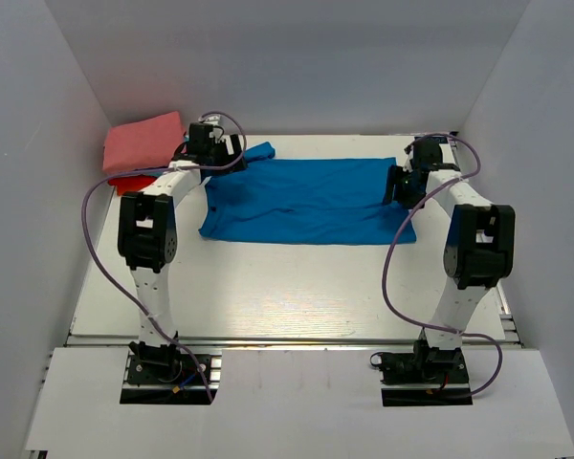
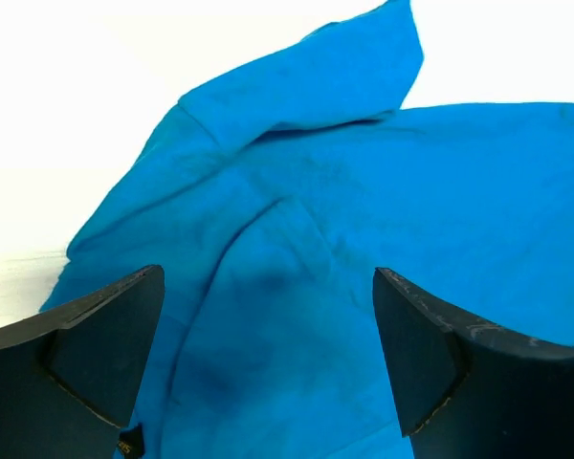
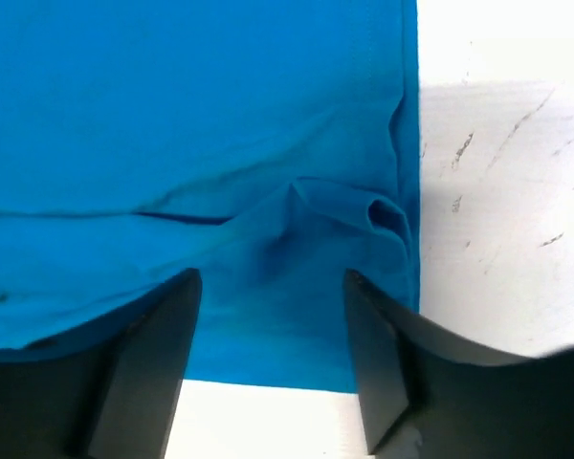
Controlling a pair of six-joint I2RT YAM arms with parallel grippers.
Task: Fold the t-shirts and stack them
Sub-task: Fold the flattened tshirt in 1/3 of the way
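Left gripper [image 2: 268, 277] and right gripper [image 3: 273, 277] both hang with jaws spread, pinching nothing, over opposite ends of the royal-blue t-shirt [image 1: 306, 201], which lies in a wide band across the middle of the white table [image 1: 297, 287]. At upper left, a folded salmon-pink t-shirt [image 1: 143, 142] rests on a red t-shirt [image 1: 129, 182].

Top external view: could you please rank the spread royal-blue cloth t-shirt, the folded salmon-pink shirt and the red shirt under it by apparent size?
1. royal-blue cloth t-shirt
2. folded salmon-pink shirt
3. red shirt, mostly covered; only its edge shows
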